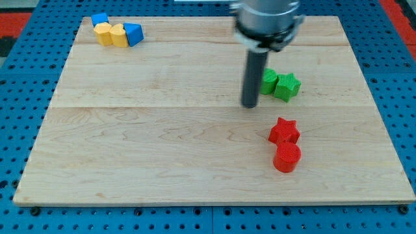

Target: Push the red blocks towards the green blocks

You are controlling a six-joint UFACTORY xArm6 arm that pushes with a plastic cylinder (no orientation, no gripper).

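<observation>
My tip (250, 104) stands on the wooden board (162, 162), a little right of the middle, and it touches no block; I have no fingers to open or close, only this straight dark rod, and it holds nothing. The two red blocks lie right of the middle, in the lower half of the board. The red star block (284, 130) has a bright, even colour and clear points, and the red cylinder (286, 156) sits just below it, touching it, with its round top face turned upward. The green blocks are above them, well apart from the red pair: a green star block (286, 86), and a second green block (269, 80) pressed against its left side, partly hidden behind my rod, but plainly a cylinder. My tip is just left of this green pair. In the top left corner, two yellow blocks (111, 34) and two blue blocks (133, 32) form a tight group.
</observation>
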